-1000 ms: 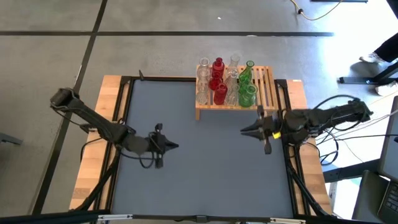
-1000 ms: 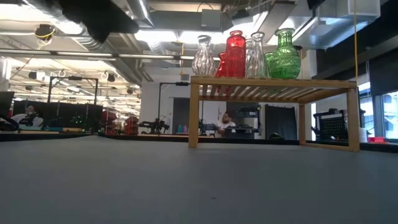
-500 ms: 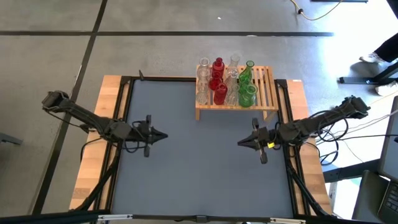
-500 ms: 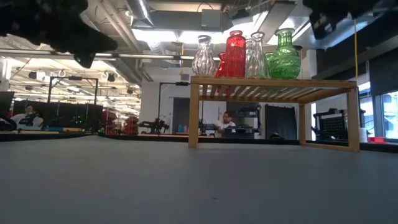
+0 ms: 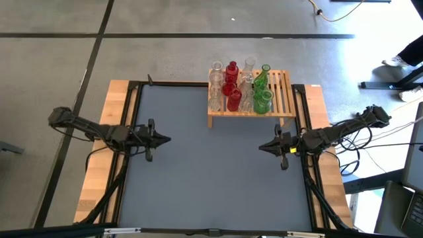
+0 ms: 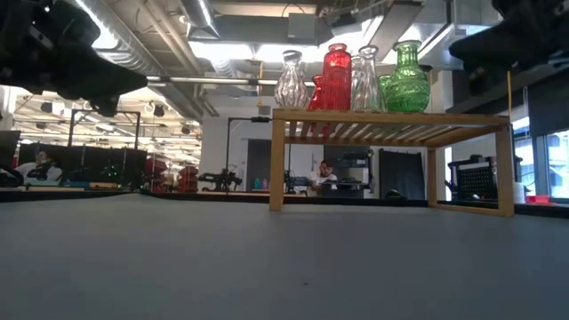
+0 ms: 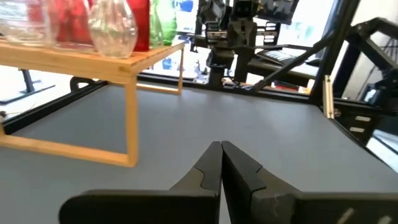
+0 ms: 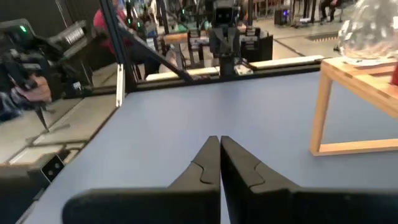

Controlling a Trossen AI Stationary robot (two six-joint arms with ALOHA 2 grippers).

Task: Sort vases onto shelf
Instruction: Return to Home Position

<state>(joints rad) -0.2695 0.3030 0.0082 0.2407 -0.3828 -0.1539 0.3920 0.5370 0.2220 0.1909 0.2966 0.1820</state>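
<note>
A: High view: all the vases [image 5: 239, 86] are being carried by the shelf [image 5: 285, 89], at the far edge of the table [image 5: 211, 188], right of centre. The shelf's long axis is running along that edge.
B: Grippers?
A: The left gripper [image 5: 164, 139] is being held over the table's left side and the right gripper [image 5: 263, 147] over its right side, tips pointed at each other. Both are well apart from the shelf. The right one is nearer, with the shelf lying beyond it toward the far edge.
B: Low view?
A: Height is being shown there, which the top-down picture is lacking. A clear vase [image 6: 291, 82], a red vase [image 6: 337, 78] and a green vase [image 6: 405, 80] are standing upright on the slats. A dark shape [image 6: 62, 53] at each upper corner is probably an arm held high; not confirmable.
B: Left wrist?
A: The fingers [image 7: 205, 177] are being pressed together and nothing is being gripped. The shelf is being seen ahead and the right arm [image 7: 233, 37] across the table.
B: Right wrist?
A: Same there: its fingers [image 8: 202, 165] are closed tip to tip and nothing is being held. One shelf corner with a clear vase is being caught, and the left arm [image 8: 224, 31] opposite.
B: Judgement?
A: Sorting looks done. Only a retreat away from the shelf is being called for, so little is being risked.
</note>
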